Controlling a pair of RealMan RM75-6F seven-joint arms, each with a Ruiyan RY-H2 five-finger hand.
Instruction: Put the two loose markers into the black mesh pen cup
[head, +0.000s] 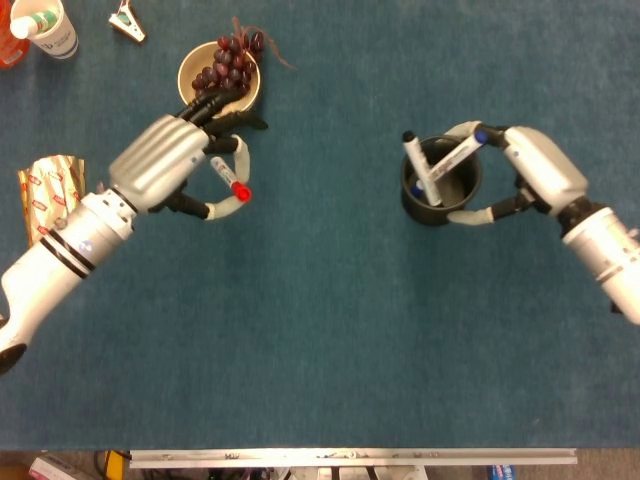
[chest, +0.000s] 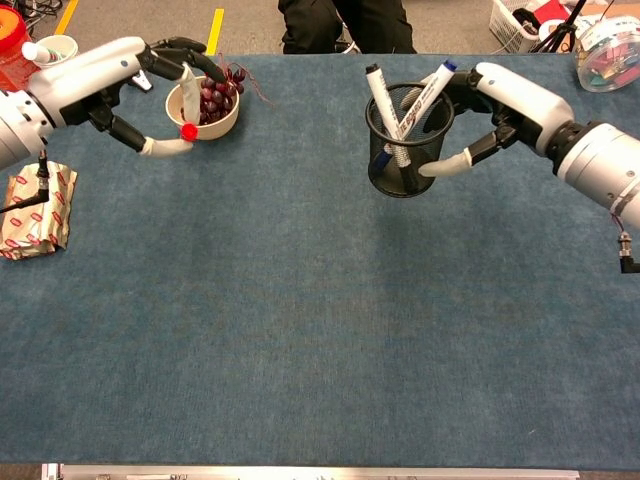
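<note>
My left hand (head: 175, 165) (chest: 125, 75) is raised above the table and holds a white marker with a red cap (head: 229, 178) (chest: 187, 100), cap end toward me. My right hand (head: 520, 170) (chest: 495, 105) grips the black mesh pen cup (head: 440, 185) (chest: 403, 140), thumb on its near side and fingers at its far rim. Two markers stand tilted inside the cup: one with a black cap (head: 416, 165) (chest: 380, 95) and one with a blue cap (head: 462, 150) (chest: 428, 92). The cup sits well right of the left hand.
A bowl of grapes (head: 218, 80) (chest: 205, 105) lies just beyond the left hand. A gold foil packet (head: 50, 195) (chest: 35, 205) sits at the left edge. A paper cup (chest: 62, 62), a clip (head: 126, 22) and an orange container (chest: 12, 50) stand far left.
</note>
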